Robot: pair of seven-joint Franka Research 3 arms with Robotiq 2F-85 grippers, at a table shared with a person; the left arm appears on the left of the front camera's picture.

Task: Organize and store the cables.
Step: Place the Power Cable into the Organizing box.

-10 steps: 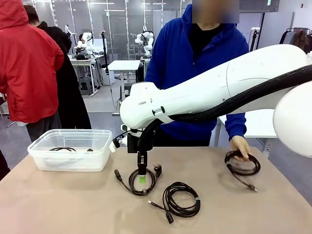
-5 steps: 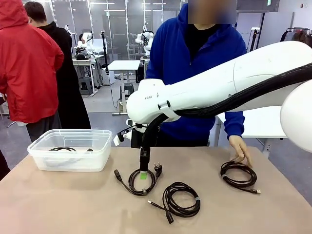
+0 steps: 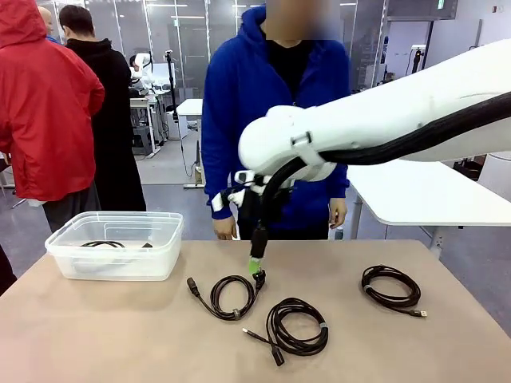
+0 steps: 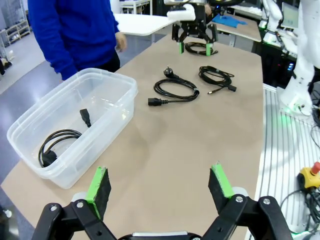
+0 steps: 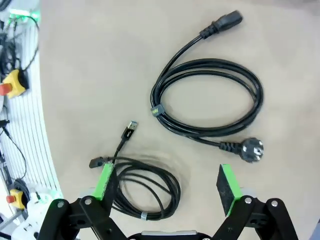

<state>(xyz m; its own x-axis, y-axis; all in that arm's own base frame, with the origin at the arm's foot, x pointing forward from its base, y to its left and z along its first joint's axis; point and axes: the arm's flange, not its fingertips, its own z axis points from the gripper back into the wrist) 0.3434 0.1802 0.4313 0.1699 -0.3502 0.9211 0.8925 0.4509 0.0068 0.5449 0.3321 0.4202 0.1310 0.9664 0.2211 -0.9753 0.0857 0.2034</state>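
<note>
Three coiled black cables lie on the table: a power cord, a thinner coil nearer me, and one at the right. Another cable lies inside the clear plastic bin. My right gripper hangs open well above the table, between the coils, with nothing between its fingers. My left gripper stands open and empty, high over the table's near left corner, near the bin.
A person in a blue hoodie stands at the far edge, with hands off the table. Bare tan tabletop lies between the bin and the cables. Other people stand behind the bin at the left.
My right gripper opened, let go of the power cord and rose up and to the right. The person laid the right-hand cable down, withdrew the hand and stepped left.
</note>
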